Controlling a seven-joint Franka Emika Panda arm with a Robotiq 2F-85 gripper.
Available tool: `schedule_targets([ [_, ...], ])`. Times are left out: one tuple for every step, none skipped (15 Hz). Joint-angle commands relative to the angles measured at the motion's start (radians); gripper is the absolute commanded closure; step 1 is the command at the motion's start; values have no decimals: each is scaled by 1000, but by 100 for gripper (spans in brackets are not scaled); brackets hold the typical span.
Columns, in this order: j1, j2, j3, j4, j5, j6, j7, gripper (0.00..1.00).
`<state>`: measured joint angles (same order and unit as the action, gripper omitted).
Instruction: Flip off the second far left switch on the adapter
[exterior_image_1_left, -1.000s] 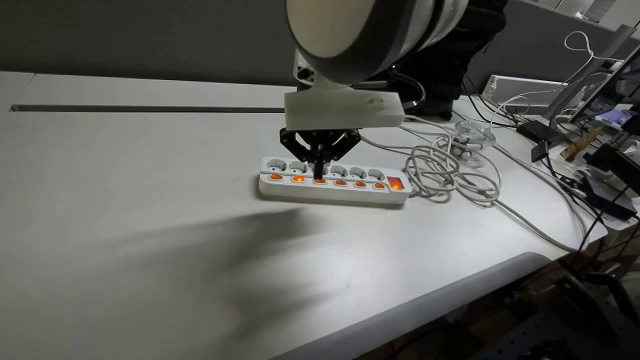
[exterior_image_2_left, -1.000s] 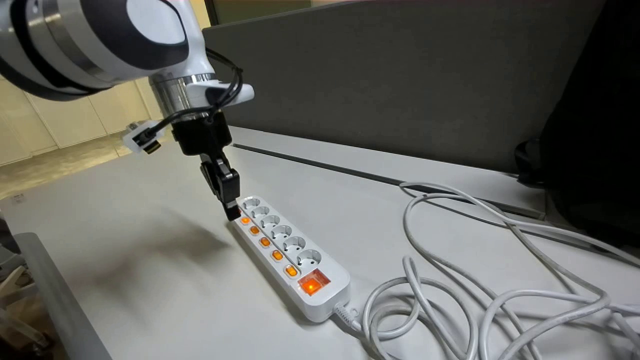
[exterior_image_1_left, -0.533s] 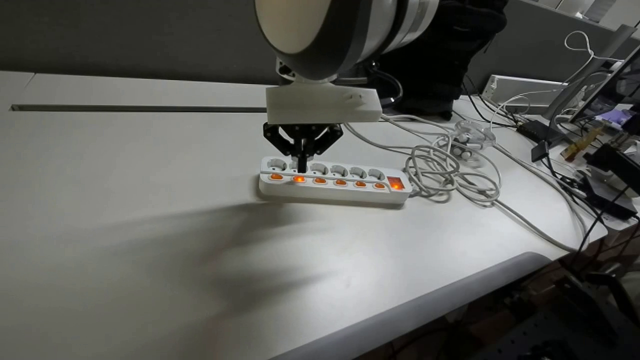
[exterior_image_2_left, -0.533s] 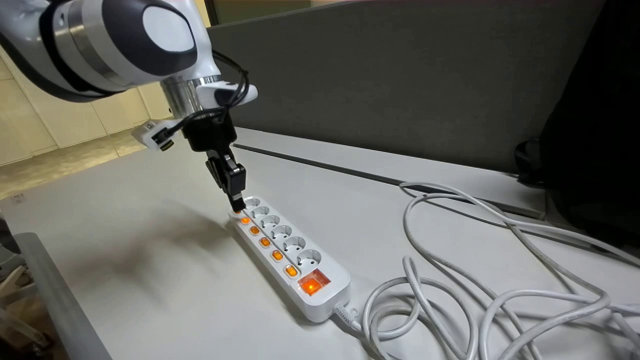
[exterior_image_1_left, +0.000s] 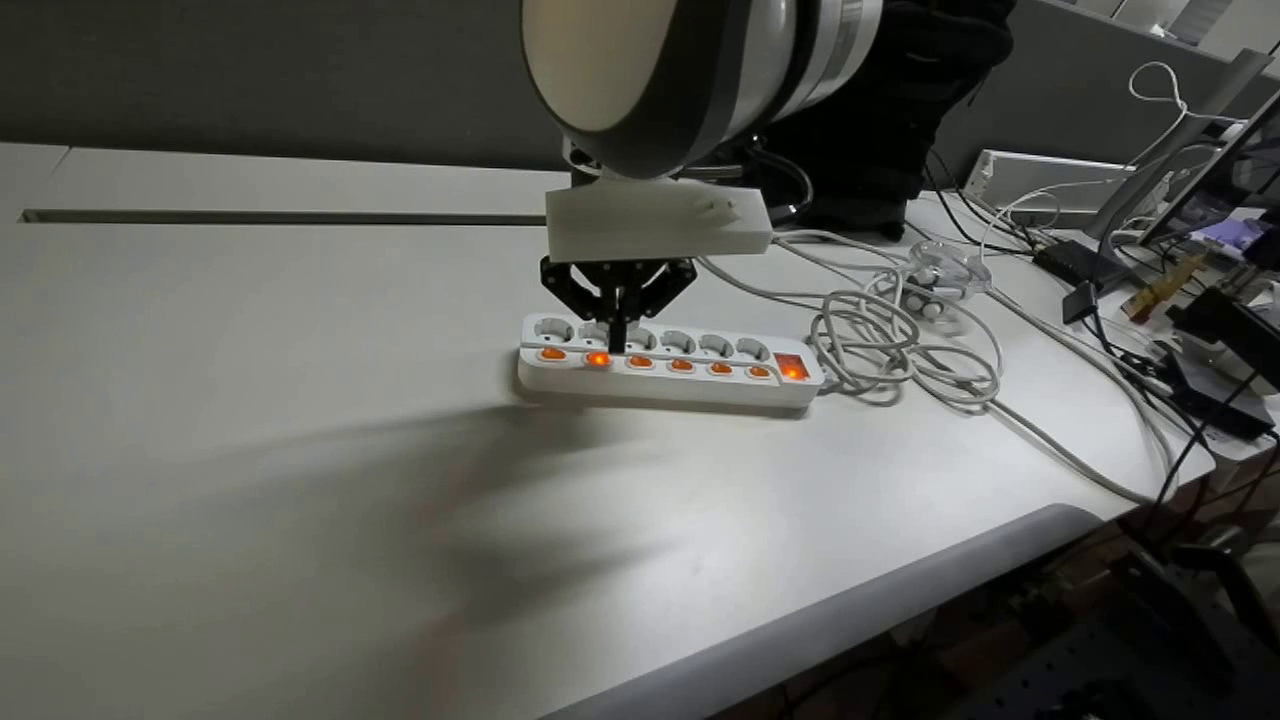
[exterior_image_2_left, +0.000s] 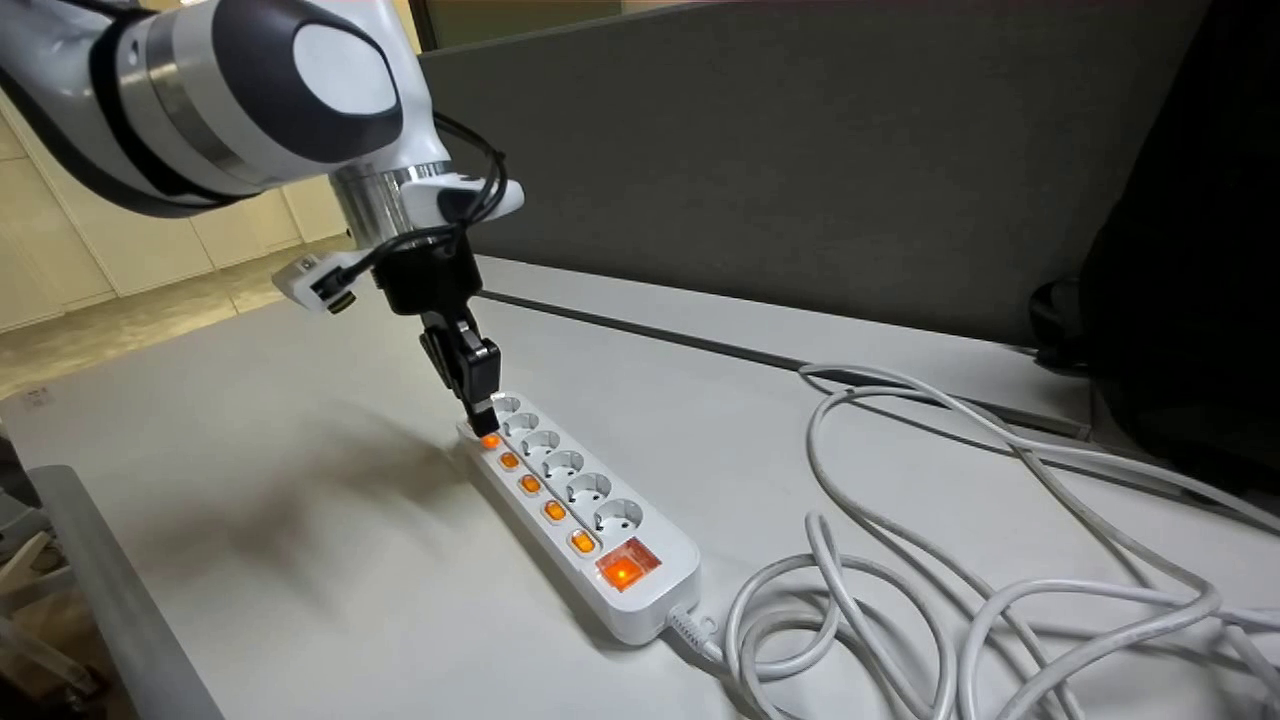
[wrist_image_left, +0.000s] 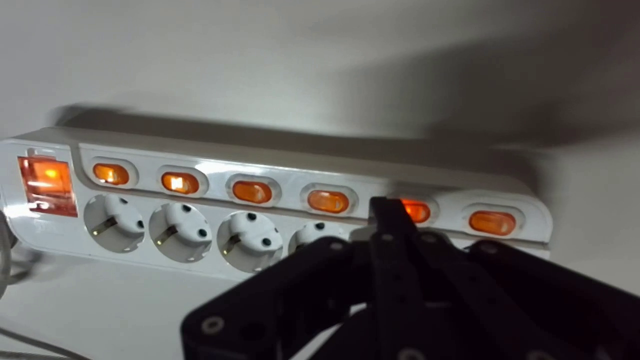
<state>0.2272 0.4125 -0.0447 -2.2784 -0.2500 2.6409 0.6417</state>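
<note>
A white adapter (exterior_image_1_left: 690, 391) with a row of sockets and small orange switches lies on the table; it also shows in an exterior view (exterior_image_2_left: 655, 595) and the wrist view (wrist_image_left: 295, 156). The second switch from the far end glows bright (exterior_image_1_left: 597, 359); it shows too in an exterior view (exterior_image_2_left: 490, 441) and, partly covered by a fingertip, in the wrist view (wrist_image_left: 417, 211). The end switch (exterior_image_1_left: 552, 354) is unlit. My gripper (exterior_image_1_left: 617, 348) is shut and empty, pointing down. Its tips (wrist_image_left: 389, 201) are just beside the glowing switch; I cannot tell whether they touch the adapter.
A larger lit red main switch (exterior_image_1_left: 791, 367) is at the cord end of the adapter. A loosely coiled white cable (exterior_image_2_left: 840, 610) lies beyond it. A dark partition (exterior_image_2_left: 800, 150) and a black bag (exterior_image_1_left: 860, 140) stand behind the table.
In an exterior view my shut gripper moved left and up from the third switch towards the second, then slightly right and down. The second switch stays lit. The adapter has not moved.
</note>
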Motion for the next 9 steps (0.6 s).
schedule_targets([
  [26, 11, -33, -2, 7, 13, 11, 100],
  [28, 15, -34, -2, 10, 14, 8, 100],
  [29, 19, -35, -1, 12, 18, 5, 100],
  [30, 23, -33, 0, 15, 23, 3, 100],
  [32, 27, -32, 1, 18, 28, 0, 100],
  [34, 31, -31, 2, 20, 33, -2, 100],
  [36, 34, -30, 3, 24, 35, -4, 100],
  [39, 36, -29, 3, 28, 39, -5, 100],
  [41, 36, -29, 4, 32, 40, -6, 100],
])
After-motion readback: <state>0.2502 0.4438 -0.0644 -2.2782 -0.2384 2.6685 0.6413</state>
